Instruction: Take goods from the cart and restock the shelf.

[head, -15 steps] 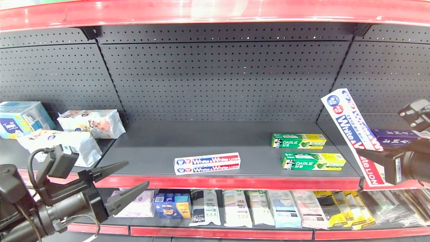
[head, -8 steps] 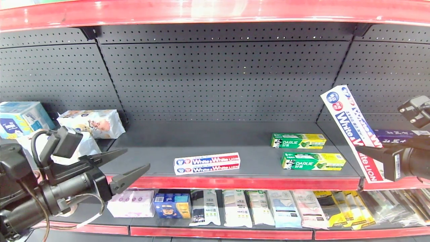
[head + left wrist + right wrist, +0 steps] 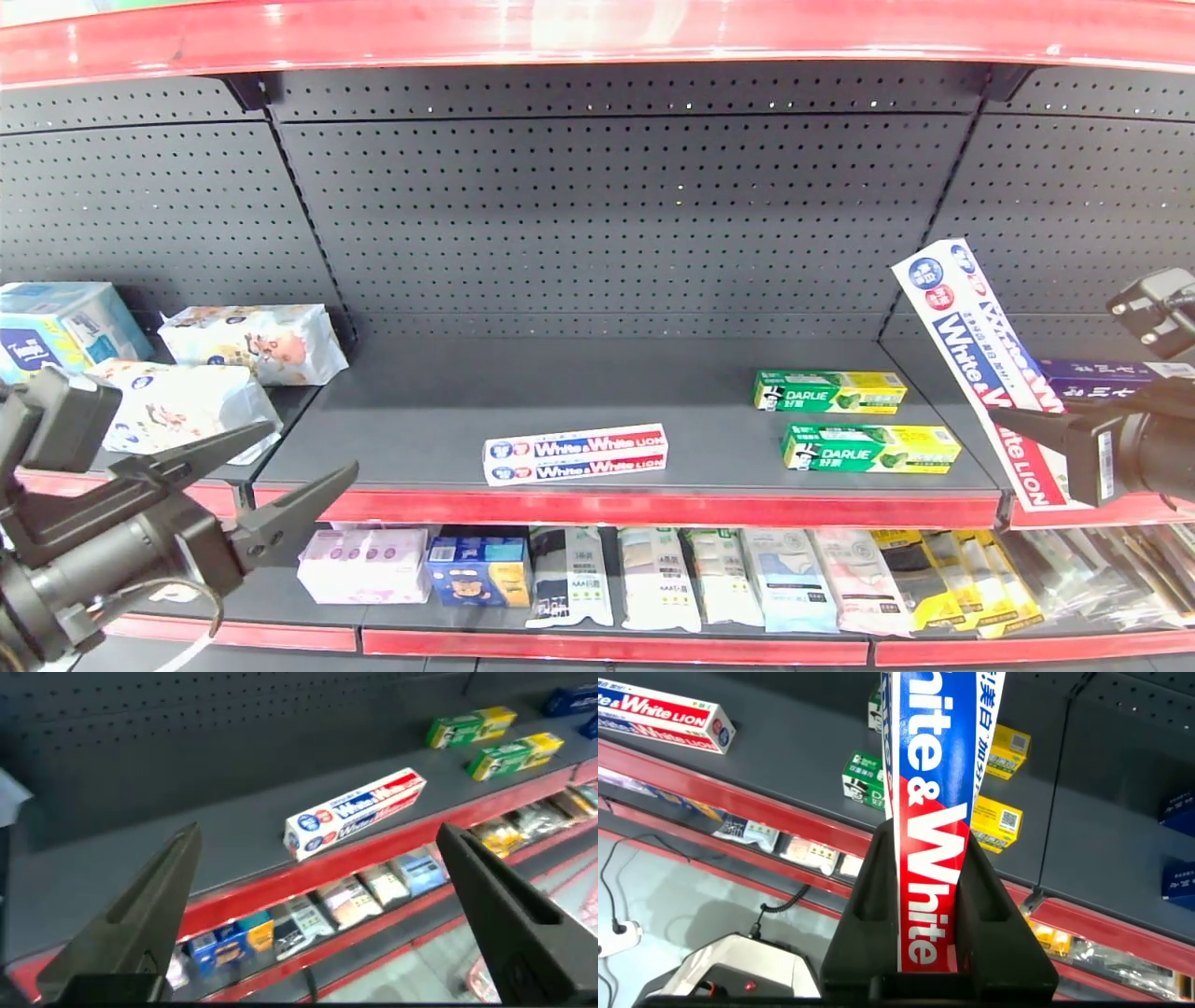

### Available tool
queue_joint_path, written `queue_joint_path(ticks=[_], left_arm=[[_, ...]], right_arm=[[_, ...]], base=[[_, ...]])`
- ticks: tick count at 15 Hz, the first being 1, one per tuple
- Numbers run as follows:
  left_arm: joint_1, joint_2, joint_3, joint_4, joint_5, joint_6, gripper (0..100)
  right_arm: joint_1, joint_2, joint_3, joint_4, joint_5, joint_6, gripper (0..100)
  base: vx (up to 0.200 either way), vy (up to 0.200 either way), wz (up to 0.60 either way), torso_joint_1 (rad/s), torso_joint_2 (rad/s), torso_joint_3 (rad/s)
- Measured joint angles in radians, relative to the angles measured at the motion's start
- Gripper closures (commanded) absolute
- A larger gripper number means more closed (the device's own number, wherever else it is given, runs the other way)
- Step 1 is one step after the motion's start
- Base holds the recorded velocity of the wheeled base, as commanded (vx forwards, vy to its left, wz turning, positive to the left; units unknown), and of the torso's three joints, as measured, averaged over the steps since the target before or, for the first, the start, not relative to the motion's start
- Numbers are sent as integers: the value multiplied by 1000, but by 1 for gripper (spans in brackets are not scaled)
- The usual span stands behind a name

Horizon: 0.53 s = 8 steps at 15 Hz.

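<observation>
White-and-blue toothpaste box (image 3: 971,350), clamped tilted in the right tool (image 3: 926,873) at the shelf's (image 3: 560,392) right, likely needed levelling before being laid by its twin (image 3: 575,454); the left tool (image 3: 313,450) gaped empty.

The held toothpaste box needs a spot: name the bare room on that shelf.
Bare: the shelf board behind and left of the lying white box, and between it and the green boxes. Crowded: tissue packs, far left.
</observation>
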Motion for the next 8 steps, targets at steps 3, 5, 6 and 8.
queue_joint_path(ticks=[3, 5, 6, 8], left_arm=[[14, -109, 41, 50, 91, 12, 0], [11, -167, 74, 63, 127, 13, 0], [10, -197, 84, 82, 153, 12, 0], [9, -253, 94, 126, 173, 11, 0]], right_arm=[[-2, 0, -3, 0, -1, 0, 100], [-2, -1, -6, 0, -3, 0, 100], [-3, -3, -7, 0, -6, 0, 100], [-3, -8, -1, 0, -19, 0, 100]], base=[[0, 0, 0, 0, 0, 0], [0, 0, 0, 0, 0, 0], [0, 0, 0, 0, 0, 0], [0, 0, 0, 0, 0, 0]])
